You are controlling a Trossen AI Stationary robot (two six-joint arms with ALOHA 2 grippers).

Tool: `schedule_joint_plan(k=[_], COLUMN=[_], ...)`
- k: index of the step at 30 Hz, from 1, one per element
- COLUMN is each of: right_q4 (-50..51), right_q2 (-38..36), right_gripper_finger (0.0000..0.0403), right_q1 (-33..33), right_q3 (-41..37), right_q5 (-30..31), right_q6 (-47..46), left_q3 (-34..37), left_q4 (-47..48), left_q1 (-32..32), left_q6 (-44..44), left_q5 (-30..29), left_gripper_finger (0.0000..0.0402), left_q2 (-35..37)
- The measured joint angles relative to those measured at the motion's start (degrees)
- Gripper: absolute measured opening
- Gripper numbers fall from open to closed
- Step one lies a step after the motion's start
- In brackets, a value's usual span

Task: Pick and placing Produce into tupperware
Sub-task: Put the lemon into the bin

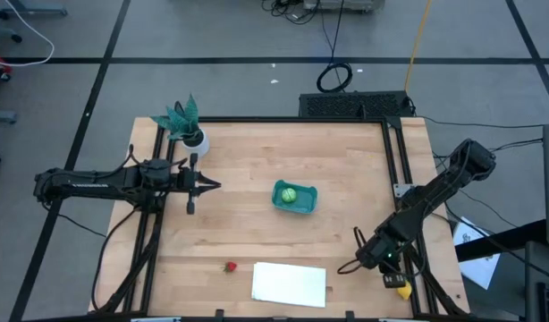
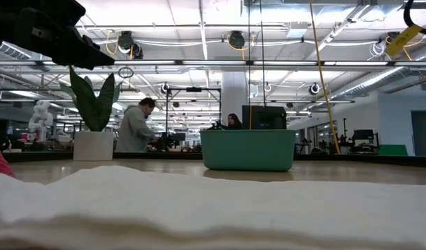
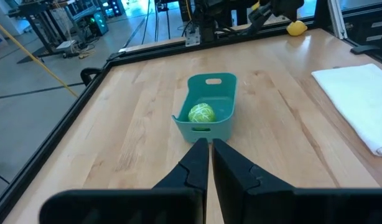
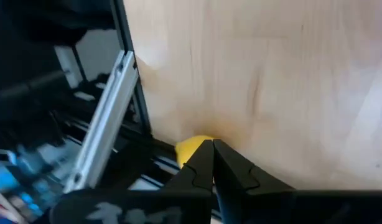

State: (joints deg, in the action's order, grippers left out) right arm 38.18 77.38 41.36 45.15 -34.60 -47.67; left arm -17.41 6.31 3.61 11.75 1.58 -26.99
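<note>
- While the right gripper [image 1: 390, 271] hovered at the table's [image 1: 257, 161] 4 o'clock corner, its fingers were pressed together, empty, tips just above the yellow lemon [image 4: 192, 149].
- Left gripper [image 1: 212, 185] waited at 9 o'clock, fingers likewise closed on nothing, pointing at the teal tub [image 1: 295, 198].
- That tub, just right of centre, held the light-green fruit [image 3: 201, 113].
- Strawberry [image 1: 230, 266] lay at 6 o'clock, beside a white cloth [image 1: 290, 283].
</note>
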Motion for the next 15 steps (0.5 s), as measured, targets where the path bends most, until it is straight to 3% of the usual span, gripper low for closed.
schedule_joint_plan(k=[4,15], right_q4=[-1.3,4.7], right_q2=[0.0,0.0], right_gripper_finger=[0.0000,0.0000], right_q1=[0.4,1.8], right_q3=[0.0,0.0], right_q5=[-1.7,-2.9], right_q6=[-1.2,20.7], left_q3=[0.0,0.0], left_q4=[0.0,0.0], left_q1=[0.0,0.0], left_q6=[0.9,5.0], left_q5=[0.0,0.0], left_gripper_finger=[0.0026,0.0026], left_q2=[0.0,0.0])
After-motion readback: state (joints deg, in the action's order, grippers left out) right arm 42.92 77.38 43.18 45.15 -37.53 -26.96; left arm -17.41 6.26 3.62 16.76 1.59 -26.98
